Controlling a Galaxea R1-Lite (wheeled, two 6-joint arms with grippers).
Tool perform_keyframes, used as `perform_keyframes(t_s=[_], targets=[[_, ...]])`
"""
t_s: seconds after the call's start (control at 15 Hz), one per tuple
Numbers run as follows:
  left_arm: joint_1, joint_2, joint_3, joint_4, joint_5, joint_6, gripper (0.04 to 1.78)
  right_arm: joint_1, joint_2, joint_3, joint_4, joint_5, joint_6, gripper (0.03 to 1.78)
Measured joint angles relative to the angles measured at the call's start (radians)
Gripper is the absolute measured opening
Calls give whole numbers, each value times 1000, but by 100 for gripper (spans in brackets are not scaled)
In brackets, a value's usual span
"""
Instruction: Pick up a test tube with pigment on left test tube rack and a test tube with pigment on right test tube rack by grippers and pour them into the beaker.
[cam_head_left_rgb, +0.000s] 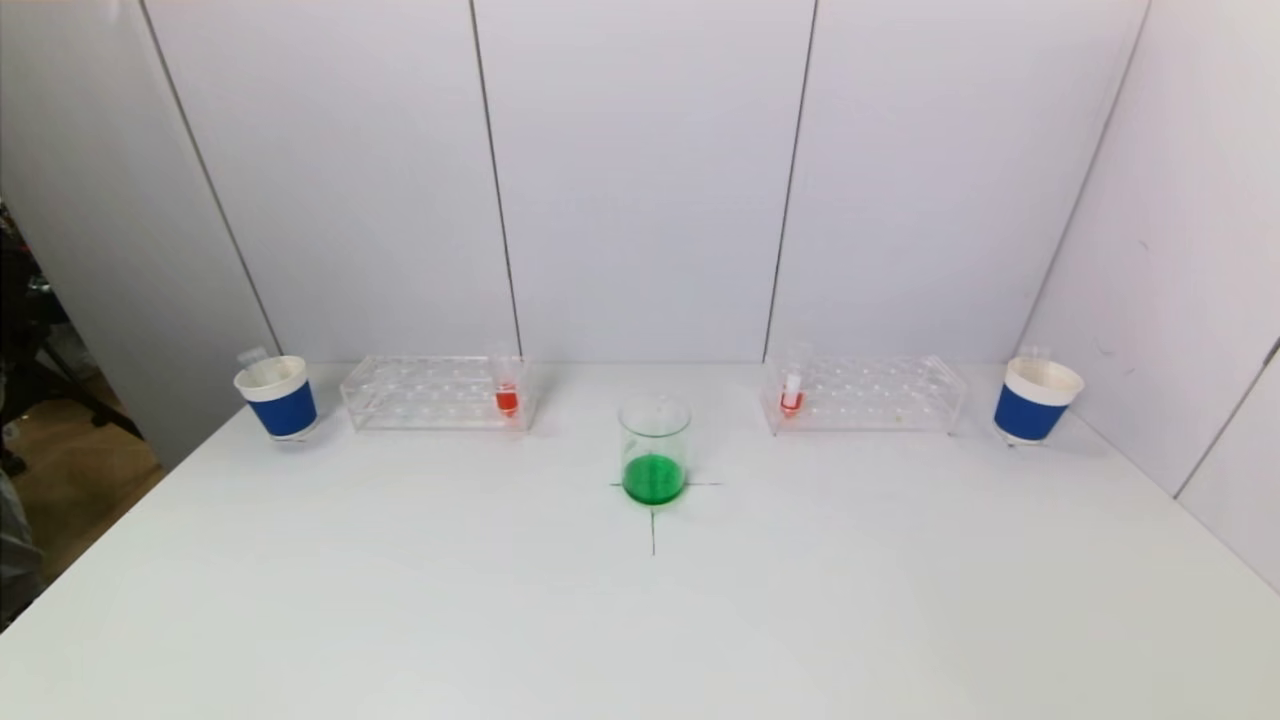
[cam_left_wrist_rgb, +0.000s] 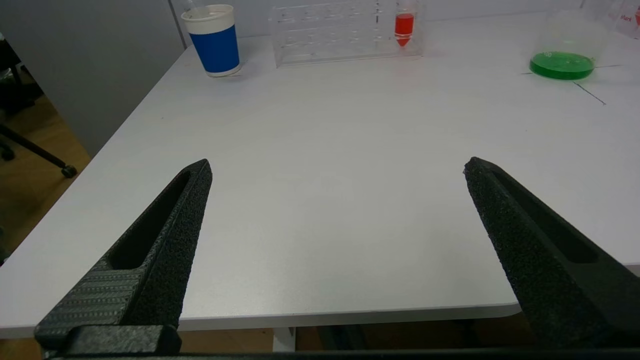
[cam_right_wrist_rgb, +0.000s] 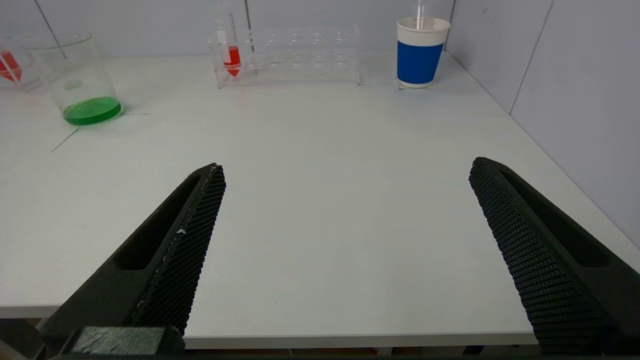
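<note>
From the head, a clear glass beaker of green liquid (cam_head_left_rgb: 654, 465) stands between two clear plastic racks, each holding a red-filled tube (cam_head_left_rgb: 507, 396) (cam_head_left_rgb: 792, 393); the left gripper (cam_left_wrist_rgb: 337, 167) gapes wide above the white table's (cam_left_wrist_rgb: 320, 200) near edge, and the right gripper (cam_right_wrist_rgb: 345, 167) likewise.

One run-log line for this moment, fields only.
phase: pre-grasp | left gripper: open, near table edge | right gripper: open, near table edge | red tubes: both racked | beaker: green liquid, centre
</note>
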Motion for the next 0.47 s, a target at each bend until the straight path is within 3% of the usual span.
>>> perform_keyframes(t_s=[0.47], targets=[[-1,0,0,0,0,1,176,0,0,0,0,0,7,177]])
